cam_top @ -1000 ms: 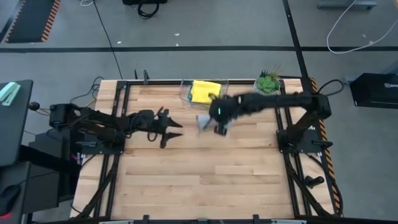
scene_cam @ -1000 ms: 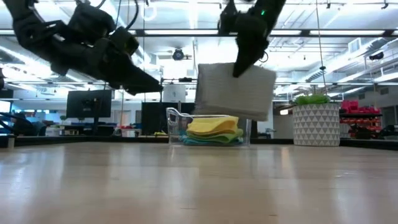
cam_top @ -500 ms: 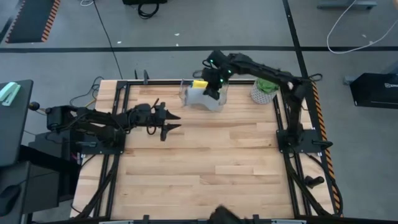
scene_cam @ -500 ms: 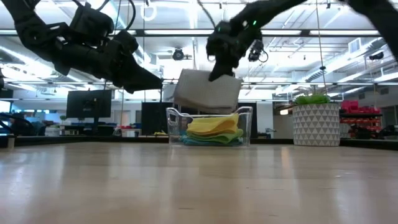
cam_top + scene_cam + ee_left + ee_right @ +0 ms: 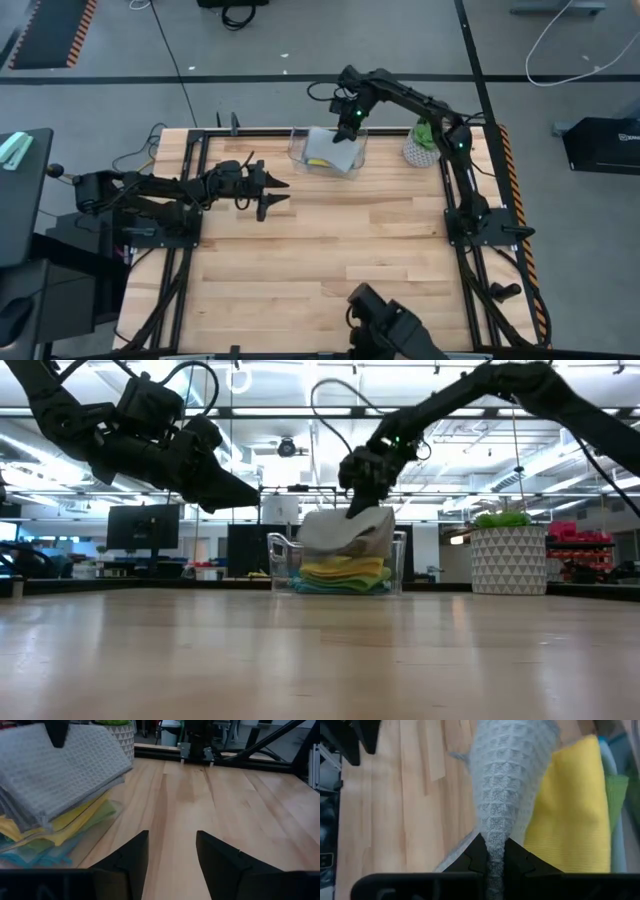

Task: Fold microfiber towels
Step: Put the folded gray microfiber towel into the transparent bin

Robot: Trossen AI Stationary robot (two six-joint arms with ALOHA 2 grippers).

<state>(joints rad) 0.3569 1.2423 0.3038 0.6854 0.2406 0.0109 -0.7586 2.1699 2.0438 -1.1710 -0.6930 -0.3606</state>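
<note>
Right pincer (image 5: 344, 133), top centre of the high view, pinches the folded grey towel (image 5: 331, 152) over the clear bin (image 5: 296, 150) onto the yellow (image 5: 570, 815), green and blue stack, apparently the last; left pincer (image 5: 277, 192) hovers spread mid-left above the counter (image 5: 330, 260).

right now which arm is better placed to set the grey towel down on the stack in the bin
Right. The right gripper is shut on the folded grey towel, directly over the clear bin holding the yellow towel. The left gripper hovers open and empty, away from the bin.

Grey floor (image 5: 300, 40), lit ceiling (image 5: 300, 400), desks behind.
</note>
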